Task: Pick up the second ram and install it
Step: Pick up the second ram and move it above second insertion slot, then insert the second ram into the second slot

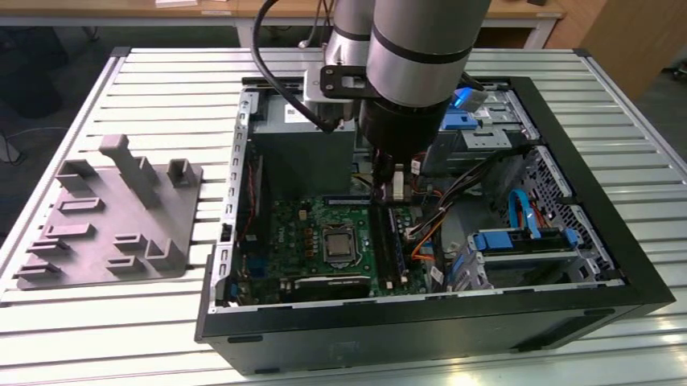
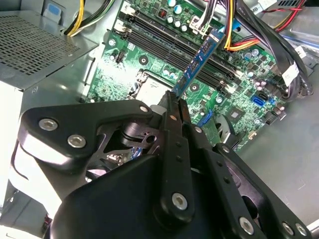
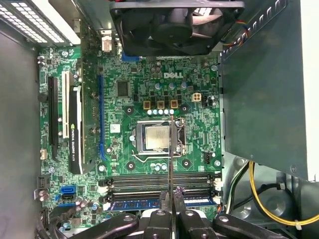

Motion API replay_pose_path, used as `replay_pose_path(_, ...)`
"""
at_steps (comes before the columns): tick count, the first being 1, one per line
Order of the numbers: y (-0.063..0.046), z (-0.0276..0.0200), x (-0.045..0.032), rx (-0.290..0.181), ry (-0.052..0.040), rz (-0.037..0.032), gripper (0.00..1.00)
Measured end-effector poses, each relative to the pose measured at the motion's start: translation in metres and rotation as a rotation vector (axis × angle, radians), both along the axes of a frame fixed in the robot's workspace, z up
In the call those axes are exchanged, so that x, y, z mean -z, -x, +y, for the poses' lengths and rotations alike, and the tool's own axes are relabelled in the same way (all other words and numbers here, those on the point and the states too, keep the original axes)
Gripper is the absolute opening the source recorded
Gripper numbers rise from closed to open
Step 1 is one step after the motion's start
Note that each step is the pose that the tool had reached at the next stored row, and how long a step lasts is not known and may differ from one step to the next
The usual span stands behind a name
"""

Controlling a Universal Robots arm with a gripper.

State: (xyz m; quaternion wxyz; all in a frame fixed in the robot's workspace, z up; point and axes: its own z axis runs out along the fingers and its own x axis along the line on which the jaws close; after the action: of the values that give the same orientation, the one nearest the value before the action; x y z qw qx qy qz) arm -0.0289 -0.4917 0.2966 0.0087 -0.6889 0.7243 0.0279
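Observation:
My gripper [image 2: 175, 102] is shut on one end of the second ram [image 2: 197, 62], a thin dark blue-green strip that sticks out from the fingertips. The strip hangs over the green motherboard [image 2: 149, 69], close above the long black memory slots [image 2: 159, 42]. In the first wrist view the second ram [image 3: 170, 149] shows edge-on as a thin line running from the gripper [image 3: 170, 196] across the processor socket [image 3: 155, 137]. Another blue memory stick [image 3: 134, 204] sits in a slot beside the fingertips. In the exterior view the gripper [image 1: 395, 186] reaches down into the open computer case [image 1: 633, 273].
A black fan [image 3: 169, 25] and a graphics card [image 3: 75, 124] border the motherboard. Bundled cables [image 1: 462, 205] and blue-tabbed drive bays [image 1: 516, 241] fill the case at the exterior view's right. A grey moulded fixture [image 1: 108, 225] lies on the slatted table at the exterior view's left.

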Motion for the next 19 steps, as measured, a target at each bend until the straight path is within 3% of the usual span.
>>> replay_pose_path(12, 0.0000, 0.0000, 0.0005, 0.001, -0.0003, -0.0001, 0.13)
replay_pose_path(19, 0.0000, 0.0000, 0.0005, 0.039, -0.0004, -0.0001, 0.13)
